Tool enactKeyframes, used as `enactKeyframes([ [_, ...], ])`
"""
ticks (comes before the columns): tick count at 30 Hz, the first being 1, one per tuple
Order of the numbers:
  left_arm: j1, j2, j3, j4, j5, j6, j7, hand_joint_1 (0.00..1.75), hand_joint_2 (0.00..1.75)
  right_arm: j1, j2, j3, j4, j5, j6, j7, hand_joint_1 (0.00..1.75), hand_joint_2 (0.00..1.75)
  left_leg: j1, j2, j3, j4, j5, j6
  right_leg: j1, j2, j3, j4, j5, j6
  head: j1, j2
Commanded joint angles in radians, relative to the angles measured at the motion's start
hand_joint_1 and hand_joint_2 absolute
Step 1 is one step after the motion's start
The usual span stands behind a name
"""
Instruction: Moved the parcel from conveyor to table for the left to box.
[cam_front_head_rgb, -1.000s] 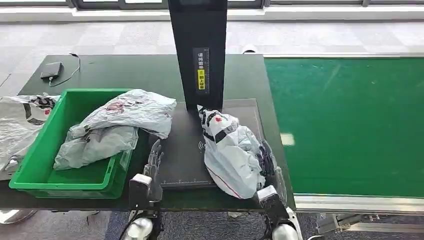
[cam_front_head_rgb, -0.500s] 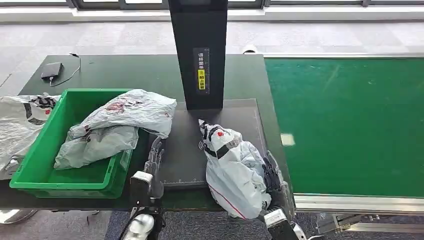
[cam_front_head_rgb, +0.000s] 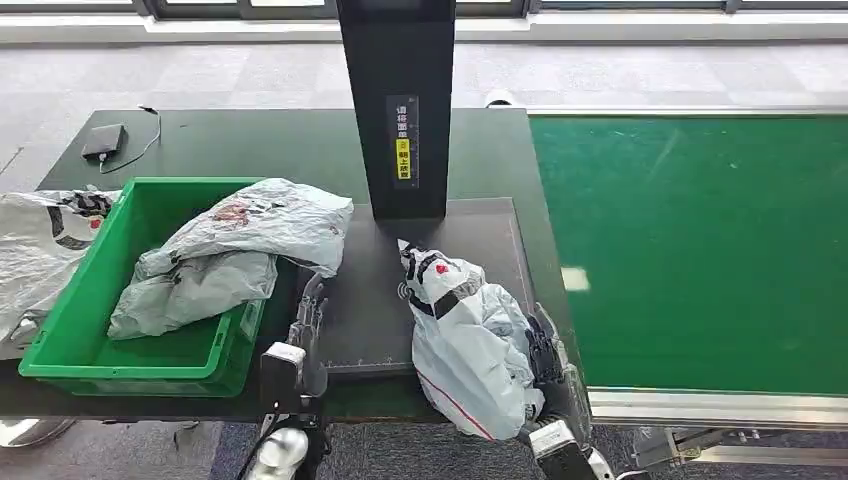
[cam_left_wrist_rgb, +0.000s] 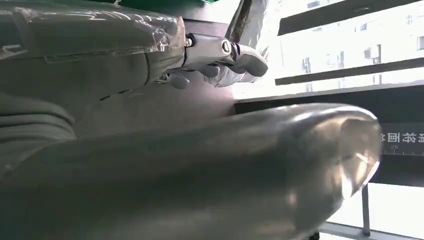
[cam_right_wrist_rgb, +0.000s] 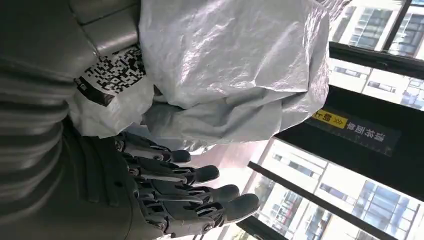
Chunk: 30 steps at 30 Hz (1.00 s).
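Dark plastic fingers of the right hand (cam_front_head_rgb: 548, 352) lie spread and straight along the right flank of the crumpled white plastic mailer parcel (cam_front_head_rgb: 467, 335); the right wrist view shows them extended beside the bag, gripping nothing. The parcel rests on the black flat scanning pad (cam_front_head_rgb: 375, 300) at the front of the dark green table (cam_front_head_rgb: 260, 145), its near end overhanging the table's edge, well off the green conveyor belt (cam_front_head_rgb: 700, 250). Left hand (cam_front_head_rgb: 308, 320) stands upright with fingers apart, empty, between the parcel and the green plastic crate (cam_front_head_rgb: 145, 205), which already holds grey mailer bags (cam_front_head_rgb: 235, 245). Judged step: the placing looks finished and the handover is due. The next move likely calls for the right hand to clear away and the left to grasp the parcel's bulk.
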Motion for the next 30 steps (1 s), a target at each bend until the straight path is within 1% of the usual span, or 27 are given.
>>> enactKeyframes([
  [1,-0.028,0.010,-0.016,0.036,0.001,0.010,0.005,0.00,0.00,-0.018,-0.028,0.038,0.005,-0.003,0.009,0.003,0.00,1.75,0.000,0.000,0.001,-0.001,0.000,0.000,0.000,0.000,0.001,-0.001,0.000,0.000,0.000,0.000],
  [5,-0.028,0.010,-0.016,0.036,0.001,0.010,0.005,0.00,0.00,-0.018,-0.028,0.038,0.005,-0.003,0.009,0.003,0.00,1.75,-0.001,0.000,0.003,-0.003,0.001,0.001,0.000,0.000,0.003,-0.002,0.001,0.000,0.000,0.000],
  [8,-0.028,0.010,-0.016,0.036,0.001,0.010,0.005,0.00,0.00,-0.018,-0.028,0.038,0.005,-0.003,0.009,0.003,0.00,1.75,0.000,0.000,0.001,-0.001,0.000,0.001,0.000,0.000,0.001,-0.001,0.000,0.000,0.000,0.000],
  [10,-0.028,0.010,-0.016,0.036,0.001,0.010,0.005,0.00,0.00,-0.018,-0.028,0.038,0.005,-0.003,0.009,0.003,0.00,1.75,-0.001,0.000,0.003,-0.003,0.001,0.001,0.000,0.000,0.003,-0.003,0.001,0.000,0.000,0.000],
  [12,-0.028,0.010,-0.016,0.036,0.001,0.010,0.005,0.00,0.00,-0.018,-0.028,0.038,0.005,-0.003,0.009,0.003,0.00,1.75,0.000,0.000,0.001,-0.001,0.000,0.001,0.000,0.000,0.001,-0.001,0.000,0.000,0.000,0.000],
  [13,-0.028,0.010,-0.018,0.036,0.000,0.013,0.007,0.00,0.00,-0.015,-0.018,0.018,0.007,0.012,0.009,0.003,0.00,1.75,0.000,0.000,0.002,-0.002,0.001,0.001,0.000,0.000,0.002,-0.002,0.001,0.000,0.000,0.000],
  [16,-0.029,0.010,-0.018,0.036,-0.001,0.013,0.007,0.00,0.00,-0.016,-0.019,0.016,0.006,0.011,0.010,0.003,0.00,1.75,0.000,0.000,0.001,-0.001,0.000,0.000,0.000,0.000,0.001,-0.001,0.000,0.000,0.000,0.000],
  [24,-0.029,0.010,-0.018,0.036,-0.001,0.013,0.007,0.00,0.00,-0.016,-0.019,0.016,0.006,0.011,0.010,0.003,0.00,1.75,-0.001,0.000,0.003,-0.003,0.001,0.001,0.000,0.000,0.003,-0.002,0.001,0.000,0.000,0.000],
  [28,-0.035,0.018,-0.030,0.060,-0.018,0.025,0.024,0.00,0.00,-0.009,-0.012,-0.025,-0.012,-0.004,0.028,0.003,0.00,1.75,-0.001,0.000,0.002,-0.002,0.001,0.001,0.000,0.000,0.002,-0.001,0.000,0.000,0.000,0.000],
  [30,-0.046,0.027,-0.057,0.084,-0.072,0.050,0.015,0.00,0.00,-0.007,-0.006,-0.046,-0.015,-0.008,0.038,0.003,0.00,1.75,-0.001,-0.001,0.003,-0.003,0.001,0.001,-0.001,-0.001,0.003,-0.003,0.001,0.000,0.000,0.000],
])
